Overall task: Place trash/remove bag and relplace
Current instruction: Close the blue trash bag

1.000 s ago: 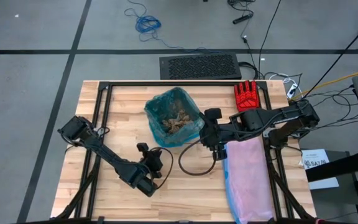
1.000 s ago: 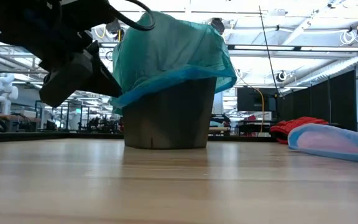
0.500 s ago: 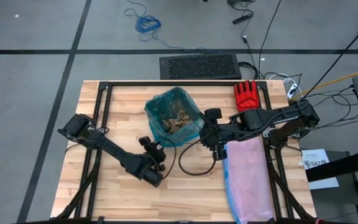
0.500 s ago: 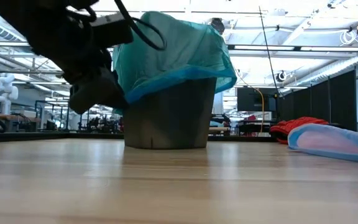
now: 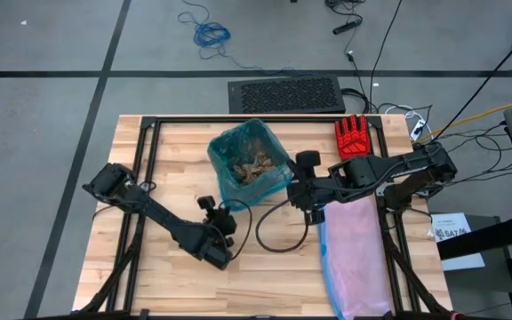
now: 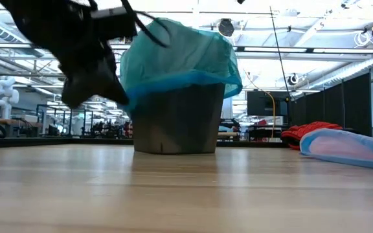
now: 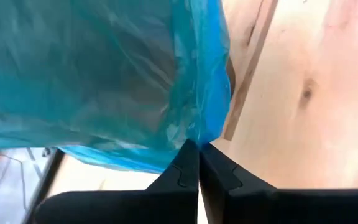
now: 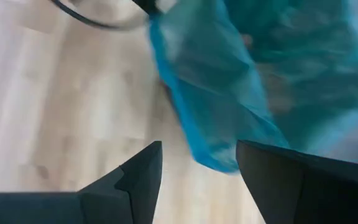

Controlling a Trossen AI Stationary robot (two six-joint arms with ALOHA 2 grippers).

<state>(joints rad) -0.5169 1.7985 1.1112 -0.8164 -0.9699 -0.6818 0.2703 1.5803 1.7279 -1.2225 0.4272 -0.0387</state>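
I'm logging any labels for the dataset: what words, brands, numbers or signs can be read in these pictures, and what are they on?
None can be read for certain.
White paper sheet beside the table's right edge: dark print, too small to read.
Teal bag, pink bag, red glove: no lettering visible.
Dark mat on the floor: no lettering visible.

Teal bag point(image 5: 249, 168) of brown paper wads point(image 5: 250, 164) at table centre, red glove point(image 5: 353, 136) upper right, pink bag point(image 5: 355, 256) lower right, left gripper point(image 5: 223, 211) beside teal bag.
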